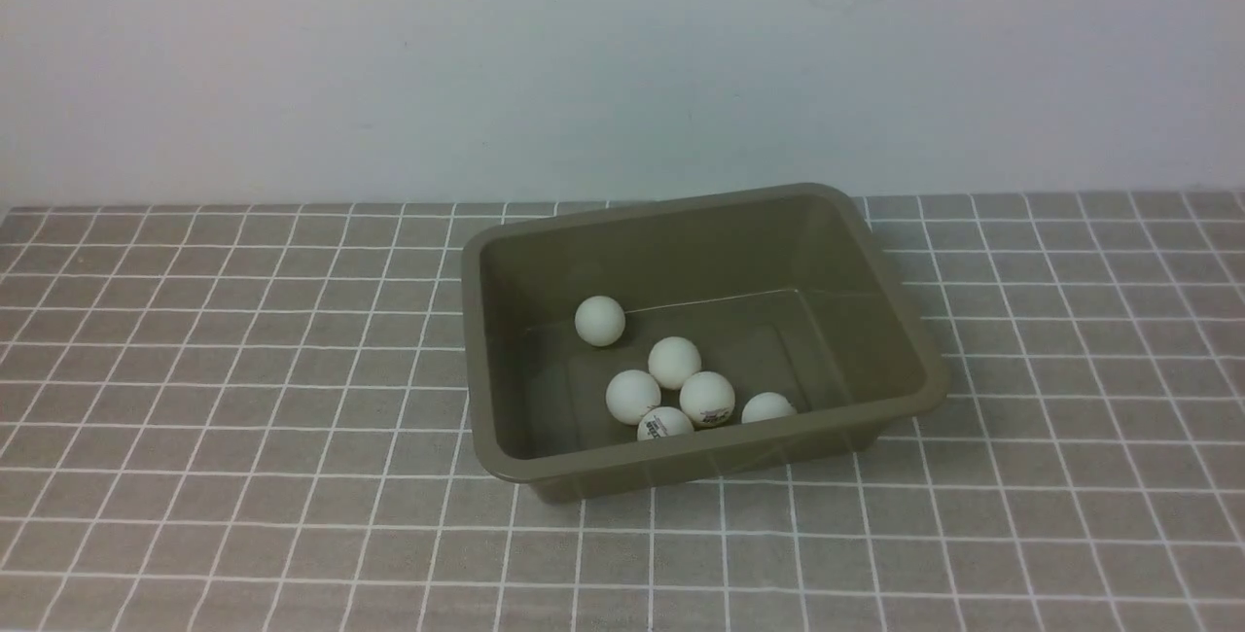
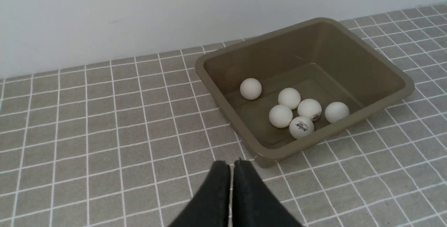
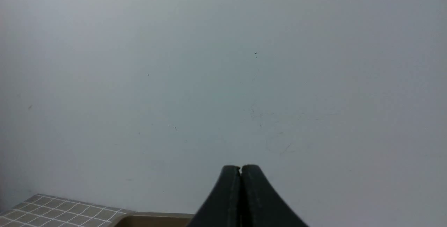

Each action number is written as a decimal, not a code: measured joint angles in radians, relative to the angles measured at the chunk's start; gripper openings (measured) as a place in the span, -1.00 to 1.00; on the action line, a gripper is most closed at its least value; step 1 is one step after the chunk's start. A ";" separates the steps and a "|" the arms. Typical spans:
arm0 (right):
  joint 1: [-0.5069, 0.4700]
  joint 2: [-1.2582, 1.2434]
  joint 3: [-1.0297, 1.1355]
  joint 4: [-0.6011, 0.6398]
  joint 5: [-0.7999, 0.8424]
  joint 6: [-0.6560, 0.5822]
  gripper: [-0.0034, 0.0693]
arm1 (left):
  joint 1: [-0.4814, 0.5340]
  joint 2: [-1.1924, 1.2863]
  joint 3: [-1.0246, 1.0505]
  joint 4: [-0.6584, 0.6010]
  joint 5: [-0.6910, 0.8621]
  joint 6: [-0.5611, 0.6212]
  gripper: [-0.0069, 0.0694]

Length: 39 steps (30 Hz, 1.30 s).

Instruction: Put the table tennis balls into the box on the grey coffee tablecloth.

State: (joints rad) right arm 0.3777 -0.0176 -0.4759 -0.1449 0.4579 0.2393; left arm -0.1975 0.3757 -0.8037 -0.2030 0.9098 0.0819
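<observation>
The olive-brown box (image 1: 905, 321) stands on the grey coffee tablecloth (image 1: 243, 399), a little right of centre. Several white table tennis balls (image 1: 673, 362) lie inside it, one apart at the back left (image 1: 599, 320), the others clustered near the front wall. The box (image 2: 384, 70) and balls (image 2: 289, 98) also show in the left wrist view. My left gripper (image 2: 232, 163) is shut and empty, high up and well in front of the box. My right gripper (image 3: 240, 167) is shut and empty, raised, facing the wall. Neither gripper shows in the front view.
A plain white wall (image 1: 622, 58) runs along the back edge of the cloth. In the right wrist view only a strip of the box rim (image 3: 153, 216) and a corner of the cloth (image 3: 52, 209) show.
</observation>
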 joint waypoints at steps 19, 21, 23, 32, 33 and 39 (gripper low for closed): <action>0.000 -0.001 0.002 -0.001 -0.008 0.003 -0.95 | 0.000 -0.396 0.142 -0.078 0.025 -0.056 -0.83; 0.000 -0.001 0.002 -0.001 -0.008 0.003 -0.95 | 0.000 -0.396 0.142 -0.063 0.020 -0.025 -0.83; 0.000 -0.001 0.002 -0.001 -0.008 0.003 -0.95 | 0.000 -0.396 0.151 -0.043 -0.001 -0.004 -0.83; 0.000 -0.001 0.002 -0.002 -0.008 0.003 -0.95 | 0.077 -0.395 0.549 0.124 -0.485 0.033 -0.83; 0.000 -0.001 0.002 -0.002 -0.008 0.003 -0.95 | 0.091 -0.395 0.595 0.130 -0.521 0.033 -0.83; 0.000 -0.001 0.002 -0.003 -0.008 0.003 -0.95 | 0.135 -0.395 0.819 0.139 -0.601 0.033 -0.83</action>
State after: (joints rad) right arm 0.3777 -0.0184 -0.4744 -0.1475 0.4503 0.2424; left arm -0.0620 -0.0198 0.0153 -0.0643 0.3084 0.1145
